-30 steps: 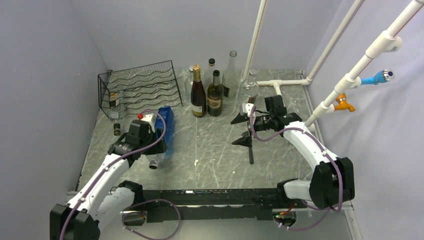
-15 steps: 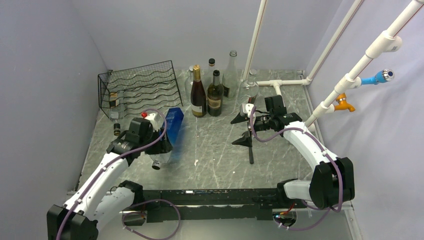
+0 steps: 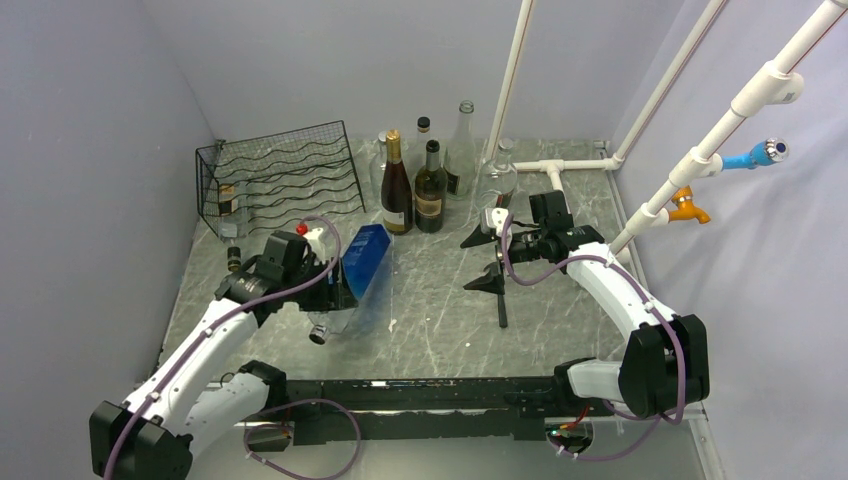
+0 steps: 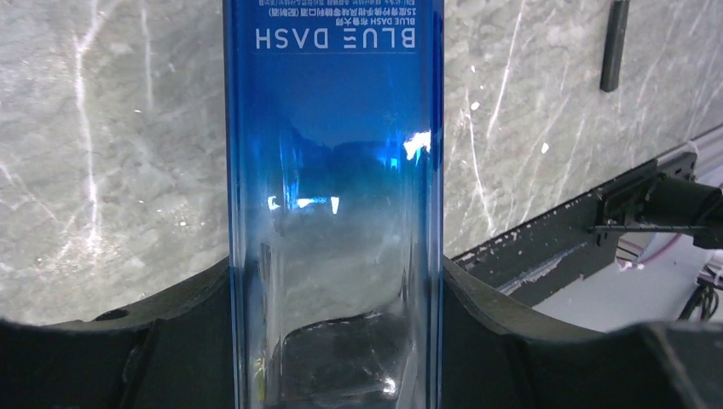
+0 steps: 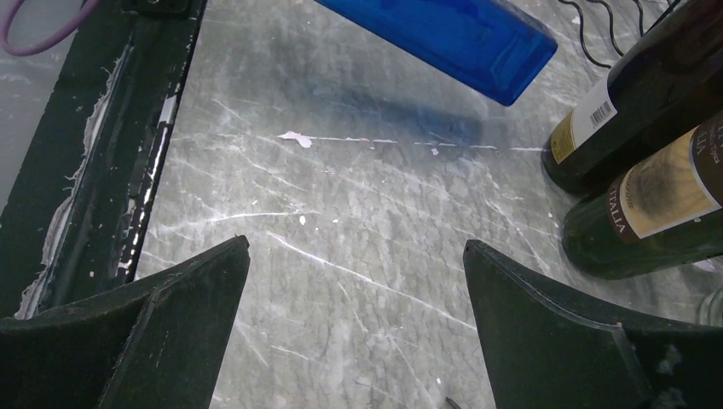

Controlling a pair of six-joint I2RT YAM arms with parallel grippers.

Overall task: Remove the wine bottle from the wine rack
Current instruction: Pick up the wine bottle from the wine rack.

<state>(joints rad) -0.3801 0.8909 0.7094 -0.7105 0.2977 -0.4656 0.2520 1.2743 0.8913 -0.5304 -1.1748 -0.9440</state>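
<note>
The blue square glass bottle is gripped by the left jaws, clear of the black wire rack. Handing it to the right jaws is called for next. The right jaws are spread empty.

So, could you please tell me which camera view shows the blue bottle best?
The top external view: the whole blue bottle shows, tilted in the left gripper. The left wrist shows only its midsection and label; the right wrist, just its base end.

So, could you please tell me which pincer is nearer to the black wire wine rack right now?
Left. The left pincer, clamped on the blue bottle, sits just in front of the wine rack. The right pincer hangs open farther right, past the standing bottles.
</note>
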